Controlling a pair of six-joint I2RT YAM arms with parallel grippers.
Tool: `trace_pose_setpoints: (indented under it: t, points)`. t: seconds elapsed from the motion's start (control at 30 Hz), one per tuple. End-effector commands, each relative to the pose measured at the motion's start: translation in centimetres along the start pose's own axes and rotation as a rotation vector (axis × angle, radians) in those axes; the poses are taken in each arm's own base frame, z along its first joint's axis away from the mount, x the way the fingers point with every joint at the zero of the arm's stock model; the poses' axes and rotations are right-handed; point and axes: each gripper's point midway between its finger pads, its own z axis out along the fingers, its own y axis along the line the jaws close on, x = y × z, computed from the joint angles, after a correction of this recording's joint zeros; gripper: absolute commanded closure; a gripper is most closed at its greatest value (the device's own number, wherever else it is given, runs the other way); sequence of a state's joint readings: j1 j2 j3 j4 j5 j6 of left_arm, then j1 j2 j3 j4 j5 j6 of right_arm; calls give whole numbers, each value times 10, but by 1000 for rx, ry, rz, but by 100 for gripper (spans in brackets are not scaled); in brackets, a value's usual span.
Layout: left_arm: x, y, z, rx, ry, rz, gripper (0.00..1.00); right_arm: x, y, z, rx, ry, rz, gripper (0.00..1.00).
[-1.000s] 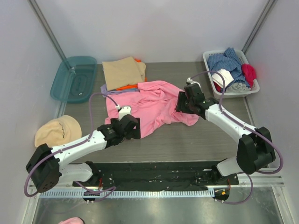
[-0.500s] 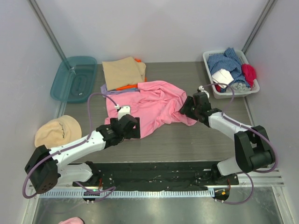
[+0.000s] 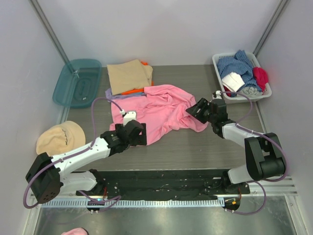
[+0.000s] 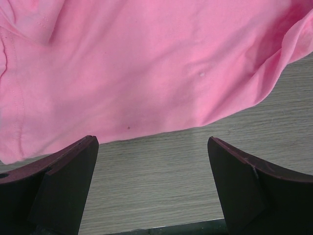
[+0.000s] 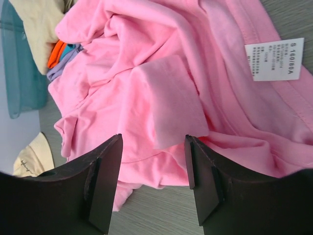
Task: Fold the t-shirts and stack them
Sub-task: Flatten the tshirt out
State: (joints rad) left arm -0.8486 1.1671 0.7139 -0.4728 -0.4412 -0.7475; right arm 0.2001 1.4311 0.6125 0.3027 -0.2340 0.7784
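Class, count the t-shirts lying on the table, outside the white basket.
5: pink t-shirt crumpled centrally; tan, orange, blue and lilac stacked beyond it, leftward. Others may hide within that stack.

A robot lab cell: bare white walls (image 3: 161, 29) box in a table (image 3: 195, 152) with a metal rail (image 3: 161, 202).
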Motion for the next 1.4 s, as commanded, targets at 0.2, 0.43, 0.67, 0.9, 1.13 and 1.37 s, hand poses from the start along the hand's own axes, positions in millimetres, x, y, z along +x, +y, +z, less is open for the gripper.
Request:
trace_pose_setpoints:
  t: [0.2, 0.43, 0.67, 0.9, 1.13, 1.37]
  points:
    - [-9, 2, -4, -1, -33, -11, 0, -22, 17, -3, -57, -65, -7, 39]
    - [-10, -2, -4, 6, -31, -13, 0, -22, 1, 0, -16, -71, 8, 38]
    - [-13, 0, -6, -2, -37, -8, 0, -18, -11, 8, -29, -59, 70, 38]
    - [-12, 1, -6, -2, -32, -6, 0, -8, -16, 14, -55, -34, 110, 38]
    - [-12, 2, -6, -7, -33, -7, 0, -1, -16, 18, -82, -11, 139, 38]
    - [-9, 4, -6, -10, -31, -12, 0, 1, -16, 18, -90, -9, 133, 58]
